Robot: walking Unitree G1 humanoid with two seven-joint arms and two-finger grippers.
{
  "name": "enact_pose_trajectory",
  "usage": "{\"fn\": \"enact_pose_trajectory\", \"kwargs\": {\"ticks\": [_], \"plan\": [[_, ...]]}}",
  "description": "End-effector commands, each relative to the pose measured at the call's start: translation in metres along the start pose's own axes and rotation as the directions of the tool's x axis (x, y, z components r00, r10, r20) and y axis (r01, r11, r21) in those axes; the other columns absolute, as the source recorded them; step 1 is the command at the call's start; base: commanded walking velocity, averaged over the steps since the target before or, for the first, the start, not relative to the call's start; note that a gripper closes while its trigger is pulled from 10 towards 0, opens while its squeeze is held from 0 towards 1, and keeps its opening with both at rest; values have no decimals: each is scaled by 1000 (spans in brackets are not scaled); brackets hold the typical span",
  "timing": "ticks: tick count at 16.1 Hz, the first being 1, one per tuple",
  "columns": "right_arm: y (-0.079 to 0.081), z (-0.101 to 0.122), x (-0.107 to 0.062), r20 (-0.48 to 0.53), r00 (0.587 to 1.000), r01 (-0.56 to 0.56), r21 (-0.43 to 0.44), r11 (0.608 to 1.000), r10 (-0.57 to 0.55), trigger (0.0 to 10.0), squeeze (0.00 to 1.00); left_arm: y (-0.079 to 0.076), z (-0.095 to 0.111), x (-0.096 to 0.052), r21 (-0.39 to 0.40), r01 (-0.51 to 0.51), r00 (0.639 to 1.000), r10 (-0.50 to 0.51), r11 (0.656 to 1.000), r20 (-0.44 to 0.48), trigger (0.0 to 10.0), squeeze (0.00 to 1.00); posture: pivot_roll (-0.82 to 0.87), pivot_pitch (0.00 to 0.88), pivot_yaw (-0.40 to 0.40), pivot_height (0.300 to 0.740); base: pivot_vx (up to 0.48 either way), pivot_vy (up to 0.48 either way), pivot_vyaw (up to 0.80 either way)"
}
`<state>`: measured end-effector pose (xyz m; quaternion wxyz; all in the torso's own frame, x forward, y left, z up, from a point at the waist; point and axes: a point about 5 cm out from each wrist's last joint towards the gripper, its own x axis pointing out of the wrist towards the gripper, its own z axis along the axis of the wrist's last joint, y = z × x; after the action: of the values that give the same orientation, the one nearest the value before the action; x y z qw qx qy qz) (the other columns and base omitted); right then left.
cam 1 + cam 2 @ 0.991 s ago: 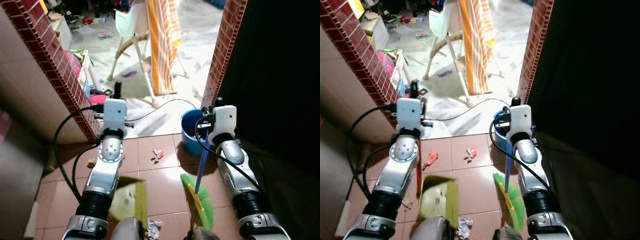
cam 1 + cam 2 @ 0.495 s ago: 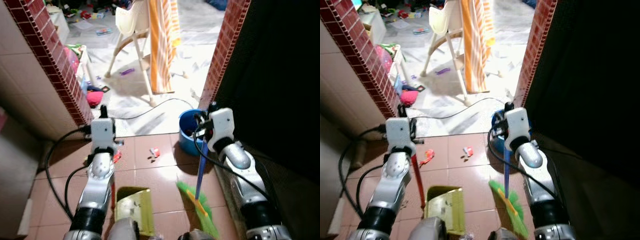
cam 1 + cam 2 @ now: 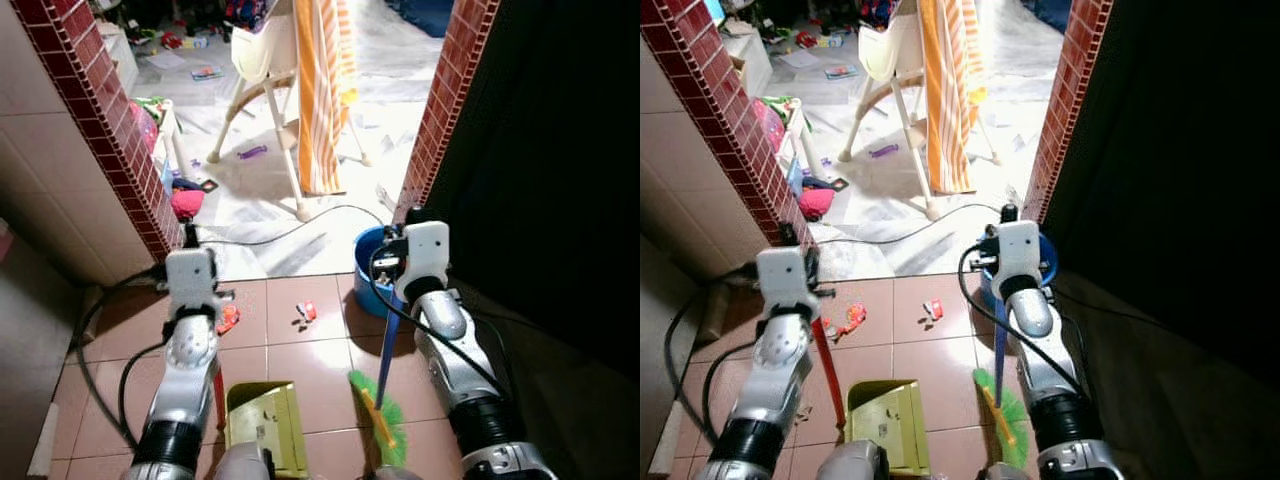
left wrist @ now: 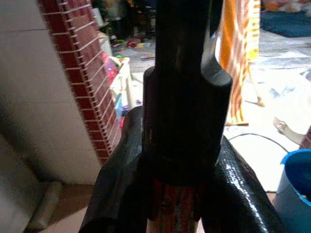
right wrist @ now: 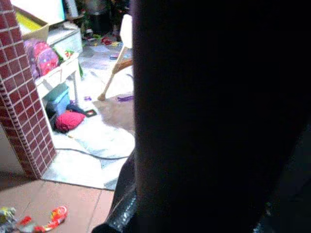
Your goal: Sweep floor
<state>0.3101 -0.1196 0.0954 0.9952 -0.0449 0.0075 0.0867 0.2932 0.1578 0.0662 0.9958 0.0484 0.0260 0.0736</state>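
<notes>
- Your left gripper [image 4: 182, 160] is clamped around the dustpan's red handle [image 3: 826, 368]; the yellow dustpan [image 3: 262, 428] sits on the tiles near your feet.
- Your right gripper [image 3: 392, 258] holds the broom's blue stick [image 3: 386, 350] (finger spread: cannot tell), green bristles [image 3: 385, 420] beside the dustpan.
- Red scraps [image 3: 306, 312] lie ahead, near the blue bucket [image 3: 362, 270].

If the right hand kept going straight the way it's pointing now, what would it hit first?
Probably the blue bucket, which sits just ahead of the right hand that grips the broom. Depth is unclear; past the bucket's rim lies a black cable on the pale floor.
</notes>
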Motion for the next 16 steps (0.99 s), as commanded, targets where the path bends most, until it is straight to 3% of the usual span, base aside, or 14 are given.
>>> {"fn": "enact_pose_trajectory", "kwargs": {"ticks": [1,2,5,8,12,16], "plan": [[-1,11,6,47,998,-27,-60,998,30,10000,0,-11,-1,0,17,56,998,-56,998,-15,10000,0,-9,0,-50,740,0,0,0],[1,14,8,63,997,-35,-80,996,41,10000,0,-16,0,0,16,67,998,-67,998,-13,10000,0,-4,0,-40,740,0,0,0],[-8,13,10,69,996,51,-30,998,-49,10000,0,-13,0,-5,-14,63,998,-63,998,-4,10000,0,-5,0,6,740,0,0,0],[-11,-2,-2,34,996,80,-9,997,-80,10000,0,-13,-3,-6,9,112,994,-112,994,-19,10000,0,-26,0,48,740,0,0,0],[-13,-1,2,42,993,109,6,994,-109,10000,0,-20,2,1,5,141,990,-140,990,-17,10000,0,-37,0,68,740,-260,0,0],[-15,1,5,48,993,109,4,994,-109,10000,0,-18,5,5,2,137,991,-137,991,-12,10000,0,-34,0,66,740,-281,0,0]]}}
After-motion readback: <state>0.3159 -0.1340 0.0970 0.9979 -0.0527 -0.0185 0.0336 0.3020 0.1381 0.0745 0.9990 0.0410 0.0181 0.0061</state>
